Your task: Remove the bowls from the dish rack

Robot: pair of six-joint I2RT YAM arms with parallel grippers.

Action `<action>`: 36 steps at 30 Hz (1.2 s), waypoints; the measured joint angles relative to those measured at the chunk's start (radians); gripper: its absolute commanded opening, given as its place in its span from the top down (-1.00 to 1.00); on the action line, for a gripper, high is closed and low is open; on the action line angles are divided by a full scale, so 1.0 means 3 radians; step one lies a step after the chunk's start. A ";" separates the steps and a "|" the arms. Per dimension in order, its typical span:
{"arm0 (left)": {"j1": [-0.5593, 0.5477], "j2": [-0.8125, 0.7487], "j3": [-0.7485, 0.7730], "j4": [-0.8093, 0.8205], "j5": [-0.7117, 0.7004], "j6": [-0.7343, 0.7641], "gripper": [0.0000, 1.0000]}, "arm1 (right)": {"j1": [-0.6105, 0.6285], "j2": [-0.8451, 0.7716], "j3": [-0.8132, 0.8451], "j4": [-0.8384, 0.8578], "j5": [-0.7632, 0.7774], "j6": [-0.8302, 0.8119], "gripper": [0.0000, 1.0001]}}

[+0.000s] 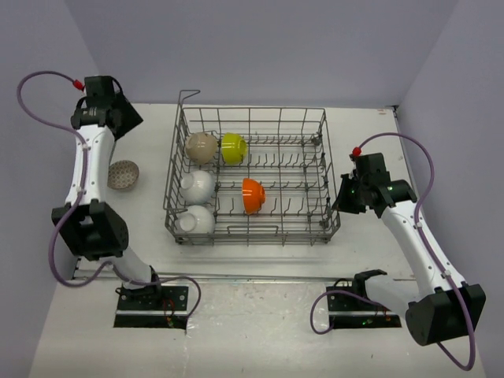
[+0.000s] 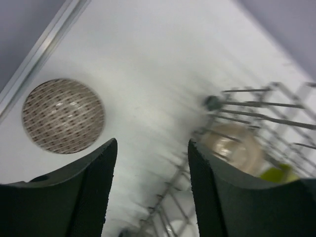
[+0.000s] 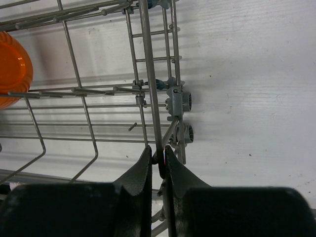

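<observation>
The grey wire dish rack (image 1: 250, 109) stands mid-table with several bowls in it: a beige bowl (image 1: 201, 146), a yellow-green bowl (image 1: 234, 147), an orange bowl (image 1: 252, 195) and two white bowls (image 1: 197, 186). A brown patterned bowl (image 1: 124, 175) lies rim up on the table left of the rack. My left gripper (image 1: 130, 120) hovers above that side, open and empty (image 2: 152, 148), with the patterned bowl (image 2: 62, 116) to its left. My right gripper (image 3: 158, 154) is shut on the rack's right rim wire (image 3: 150, 89).
A metal rail (image 1: 236, 277) runs along the table's near edge in front of the rack. Grey walls close in the back and both sides. The rack's small wheels (image 3: 185, 101) stick out on its right side.
</observation>
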 measured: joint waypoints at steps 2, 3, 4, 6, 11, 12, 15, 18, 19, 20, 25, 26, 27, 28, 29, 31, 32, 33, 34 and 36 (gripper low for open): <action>-0.0114 -0.0381 -0.0047 0.0214 0.0253 -0.0060 -0.07 | 0.0000 0.0000 0.0000 0.0003 -0.0006 0.0000 1.00; -0.0191 -0.0528 -0.0058 0.0317 0.0393 -0.0080 -0.02 | 0.0000 0.0000 0.0000 0.0004 -0.0013 0.0001 1.00; -0.0296 -0.0654 -0.0058 0.0429 0.0539 -0.0097 0.02 | -0.0003 0.0003 0.0000 0.0005 -0.0019 0.0001 1.00; -0.0537 -0.0786 -0.0057 0.0643 0.0846 -0.0156 0.04 | -0.0006 0.0009 0.0000 0.0008 -0.0028 0.0008 1.00; -0.1124 -0.0665 -0.0175 0.0960 0.1621 -0.0299 -0.18 | -0.0009 0.0020 0.0000 0.0023 -0.0036 0.0024 1.00; -0.1216 -0.0613 -0.0239 0.0968 0.1746 -0.0341 -0.28 | -0.0009 0.0020 0.0000 0.0023 -0.0036 0.0025 1.00; -0.1451 -0.0487 -0.0460 0.0983 0.2017 -0.0459 -0.28 | -0.0009 0.0019 0.0000 0.0024 -0.0036 0.0027 1.00; -0.1628 -0.0413 -0.0624 0.0951 0.2155 -0.0540 -0.24 | -0.0009 0.0019 0.0000 0.0024 -0.0037 0.0042 1.00; -0.1675 -0.0394 -0.0645 0.0914 0.2172 -0.0557 -0.24 | -0.0009 0.0019 0.0000 0.0024 -0.0037 0.0048 1.00; -0.1704 -0.0379 -0.0649 0.0877 0.2176 -0.0571 -0.24 | -0.0009 0.0019 0.0000 0.0024 -0.0037 0.0051 1.00; -0.1812 -0.0292 -0.0649 0.0565 0.2098 -0.0483 -0.23 | -0.0009 0.0015 0.0000 0.0024 -0.0036 0.0075 1.00; -0.1831 -0.0277 -0.0673 0.0512 0.2069 -0.0465 -0.22 | -0.0009 0.0014 -0.0001 0.0024 -0.0034 0.0076 1.00; -0.1850 -0.0271 -0.0716 0.0460 0.2045 -0.0445 -0.21 | -0.0009 0.0010 -0.0006 0.0028 -0.0034 0.0078 1.00; -0.1862 -0.0272 -0.0769 0.0420 0.2026 -0.0423 -0.20 | -0.0009 0.0001 -0.0013 0.0033 -0.0034 0.0079 1.00; -0.1873 -0.0290 -0.0858 0.0423 0.2017 -0.0421 -0.21 | -0.0009 -0.0008 -0.0020 0.0041 -0.0034 0.0083 1.00; -0.1890 -0.0346 -0.1081 0.0406 0.2005 -0.0420 -0.20 | -0.0009 -0.0019 -0.0028 0.0048 -0.0033 0.0093 1.00; -0.1891 -0.0373 -0.1194 0.0387 0.2004 -0.0420 -0.20 | -0.0009 -0.0023 -0.0033 0.0053 -0.0033 0.0098 1.00; -0.1893 -0.0390 -0.1284 0.0381 0.2004 -0.0420 -0.18 | -0.0009 -0.0031 -0.0038 0.0058 -0.0033 0.0100 1.00; -0.1893 -0.0402 -0.1372 0.0379 0.2005 -0.0420 -0.17 | -0.0009 -0.0033 -0.0043 0.0064 -0.0033 0.0103 1.00; -0.1893 -0.0411 -0.1493 0.0394 0.2015 -0.0422 -0.15 | -0.0009 -0.0046 -0.0052 0.0072 -0.0033 0.0111 1.00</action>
